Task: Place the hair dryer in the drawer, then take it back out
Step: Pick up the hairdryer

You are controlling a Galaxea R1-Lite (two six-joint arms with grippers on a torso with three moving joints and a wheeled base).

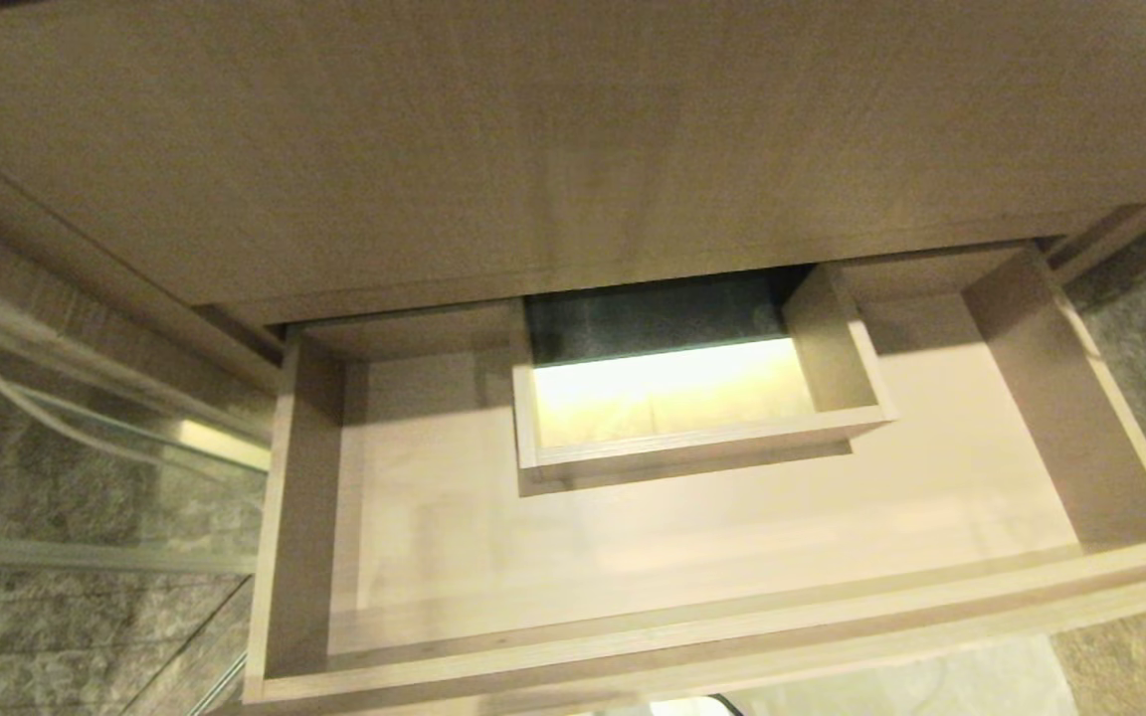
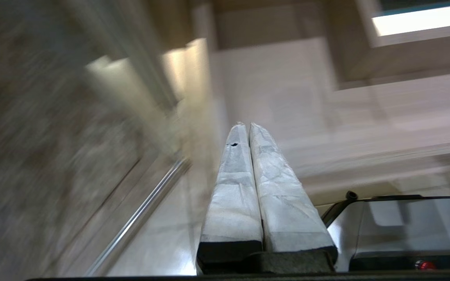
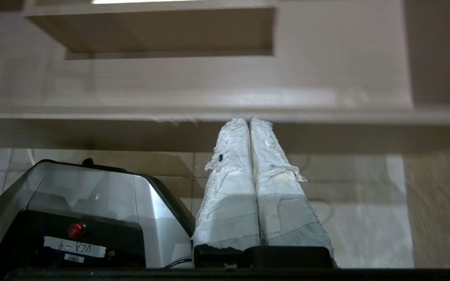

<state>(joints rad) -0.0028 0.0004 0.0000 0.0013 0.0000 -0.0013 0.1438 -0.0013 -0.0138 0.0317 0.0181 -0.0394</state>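
the wide, shallow, light wood-grain drawer (image 1: 692, 557) is seen pulled open, with nothing lying in it around the boxed rectangular cutout (image 1: 697, 418) at its back. the hair dryer is in none of the views, so it must first be found. the left gripper (image 2: 247, 127) and right gripper (image 3: 249, 121) are pressed closed and nothing is held; both are parked low before the drawer front.

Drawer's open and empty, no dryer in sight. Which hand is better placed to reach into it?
Right, marginally. The right hand, shut, faces the drawer front squarely; the left hand, also shut, sits off its left end. Neither holds anything.
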